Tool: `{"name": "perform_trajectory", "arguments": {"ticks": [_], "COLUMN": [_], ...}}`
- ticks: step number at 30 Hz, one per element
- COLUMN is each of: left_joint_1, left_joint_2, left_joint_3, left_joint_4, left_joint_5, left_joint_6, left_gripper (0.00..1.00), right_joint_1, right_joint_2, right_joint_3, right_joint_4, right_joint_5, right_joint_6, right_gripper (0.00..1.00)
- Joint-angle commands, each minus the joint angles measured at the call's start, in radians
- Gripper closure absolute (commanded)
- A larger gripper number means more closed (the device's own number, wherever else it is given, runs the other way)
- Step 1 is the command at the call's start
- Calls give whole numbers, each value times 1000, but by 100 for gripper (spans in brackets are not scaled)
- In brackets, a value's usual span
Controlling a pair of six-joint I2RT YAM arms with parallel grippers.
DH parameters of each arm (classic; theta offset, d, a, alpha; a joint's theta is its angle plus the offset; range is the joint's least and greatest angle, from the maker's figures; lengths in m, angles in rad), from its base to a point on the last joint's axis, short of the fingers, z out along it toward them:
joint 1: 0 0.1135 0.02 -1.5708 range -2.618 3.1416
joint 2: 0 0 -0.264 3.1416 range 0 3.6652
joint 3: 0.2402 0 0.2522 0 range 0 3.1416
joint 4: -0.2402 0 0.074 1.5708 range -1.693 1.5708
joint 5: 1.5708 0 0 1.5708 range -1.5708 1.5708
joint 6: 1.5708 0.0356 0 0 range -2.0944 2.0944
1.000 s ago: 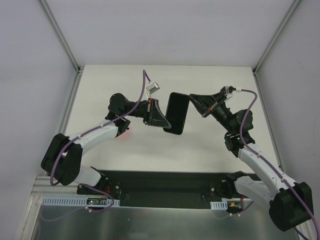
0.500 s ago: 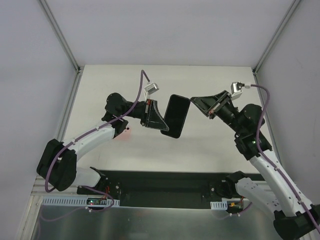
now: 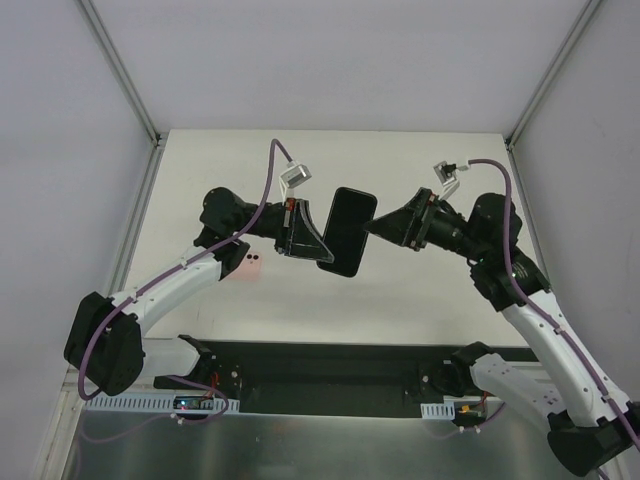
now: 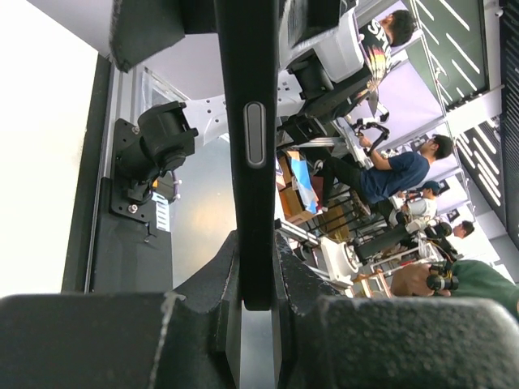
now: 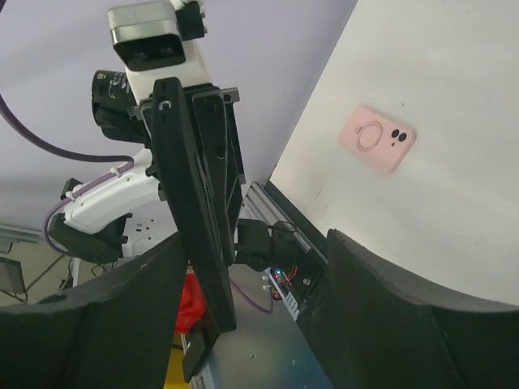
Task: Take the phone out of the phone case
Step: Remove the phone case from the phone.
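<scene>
Our left fingers (image 4: 195, 284) clamp the phone (image 3: 347, 230) in the air; a pink phone (image 5: 377, 138) lies on the desk (image 3: 400, 290). Our right fingers (image 5: 405, 300) stand apart beside the phone. Next, they close on it.

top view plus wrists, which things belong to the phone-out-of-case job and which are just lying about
Job:
phone, clamped in left hand
right hand, open beside it

Just there:
pink phone, flat on table
people in the background, left wrist view
</scene>
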State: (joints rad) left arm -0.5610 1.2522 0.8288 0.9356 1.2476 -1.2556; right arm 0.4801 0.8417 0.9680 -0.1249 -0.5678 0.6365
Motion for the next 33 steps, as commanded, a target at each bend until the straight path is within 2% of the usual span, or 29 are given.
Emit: {"name": "perform_trajectory", "arguments": {"ticks": [1,7,13,14,15,17,21,23,24,25,29,33], "left_joint_1": [6,4,3,4,4,4,4,4,4,4,4,4], "left_joint_2": [-42,-36,-27,-25,-25,-23,-25,-11,-4,12,65,111], "left_joint_3": [32,27,30,30,29,30,56,82,90,98,122,121], "left_joint_4": [71,77,75,75,77,78,49,32,38,51,164,284], "left_joint_5": [-17,-20,-11,-11,-10,-13,-30,-43,-57,-63,-80,-89], "left_joint_6": [32,24,19,18,16,13,22,25,19,10,-88,-174], "left_gripper": [100,100,100,100,100,100,98,79,61,55,51,56], "right_joint_1": [18,46,78,80,81,84,92,98,103,109,123,130], "right_joint_2": [10,45,91,97,106,112,103,100,97,97,79,62], "right_joint_3": [28,44,51,51,52,49,3,-35,-46,-55,-80,-84], "right_joint_4": [92,152,203,212,218,228,277,330,352,379,406,416], "right_joint_5": [-102,-101,-86,-83,-78,-60,-34,-29,-26,-20,-1,2], "right_joint_6": [-46,-28,-9,-5,0,12,58,101,112,124,144,140], "right_gripper": [35,49,58,63,81,99,99,99,99,98,99,99]}}
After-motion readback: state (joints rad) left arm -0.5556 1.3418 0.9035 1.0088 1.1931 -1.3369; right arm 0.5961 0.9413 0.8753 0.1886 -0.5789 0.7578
